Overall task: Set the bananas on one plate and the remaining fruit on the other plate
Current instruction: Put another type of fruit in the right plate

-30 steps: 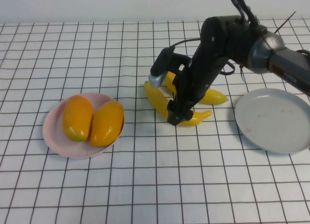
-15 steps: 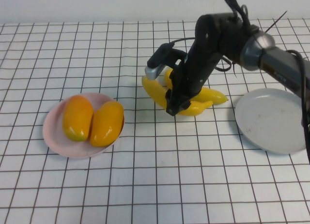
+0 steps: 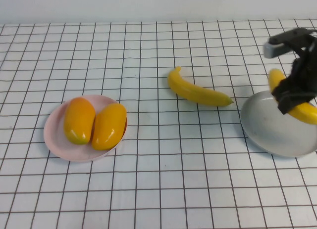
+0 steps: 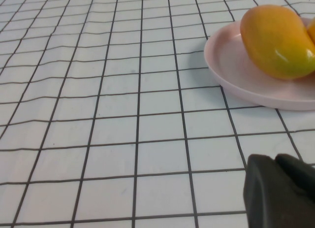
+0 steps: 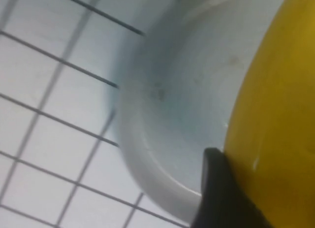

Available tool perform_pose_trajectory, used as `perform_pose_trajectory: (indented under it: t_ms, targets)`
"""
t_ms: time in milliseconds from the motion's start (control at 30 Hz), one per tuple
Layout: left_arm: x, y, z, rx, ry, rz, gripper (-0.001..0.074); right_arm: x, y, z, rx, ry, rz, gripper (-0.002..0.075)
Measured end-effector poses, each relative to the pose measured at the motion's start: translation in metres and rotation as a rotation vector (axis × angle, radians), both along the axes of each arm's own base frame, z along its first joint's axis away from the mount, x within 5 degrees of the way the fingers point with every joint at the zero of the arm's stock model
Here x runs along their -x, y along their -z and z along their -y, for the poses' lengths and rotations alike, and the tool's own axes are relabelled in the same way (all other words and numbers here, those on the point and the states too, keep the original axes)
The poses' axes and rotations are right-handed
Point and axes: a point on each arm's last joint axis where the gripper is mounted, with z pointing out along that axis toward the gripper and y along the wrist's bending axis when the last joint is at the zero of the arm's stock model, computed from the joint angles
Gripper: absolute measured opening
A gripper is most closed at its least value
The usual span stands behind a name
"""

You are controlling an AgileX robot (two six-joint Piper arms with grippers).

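Note:
My right gripper (image 3: 291,96) is shut on one banana (image 3: 276,79) and holds it over the grey plate (image 3: 270,127) at the right. In the right wrist view the held banana (image 5: 275,105) fills the right side of the frame beside a dark finger (image 5: 216,193), with the grey plate (image 5: 182,90) below. The second banana (image 3: 196,92) lies on the table left of the grey plate. Two orange-yellow mango-like fruits (image 3: 79,120) (image 3: 110,125) lie side by side on the pink plate (image 3: 53,137) at the left. My left gripper (image 4: 273,160) is shut and empty, low over the table near the pink plate (image 4: 231,73).
A white cloth with a black grid covers the table (image 3: 158,189). A pale wall runs along the far edge. One mango (image 4: 278,36) shows on the pink plate in the left wrist view.
My right gripper lifted one banana from the table's middle and carried it right, over the grey plate. The other banana stayed on the table.

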Motion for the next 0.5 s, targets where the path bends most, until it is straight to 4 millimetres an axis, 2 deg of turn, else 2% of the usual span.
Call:
perform_pose_trajectory:
  t_ms: [100,167,433,500]
  targets:
    - [0.000,0.000,0.000,0.000,0.000,0.000,-0.0002,0.006,0.015,0.028,-0.003,0.080,0.022,0.0316]
    - [0.000,0.000,0.000,0.000,0.000,0.000,-0.0002,0.007,0.024,0.036,-0.004,0.105,0.029,0.0316]
    - [0.000,0.000,0.000,0.000,0.000,0.000,-0.0002,-0.005,0.048,0.033,-0.057,0.091,0.050,0.0320]
    - [0.000,0.000,0.000,0.000,0.000,0.000,-0.0002,-0.008,0.054,0.032,-0.071,0.099,0.048,0.0380]
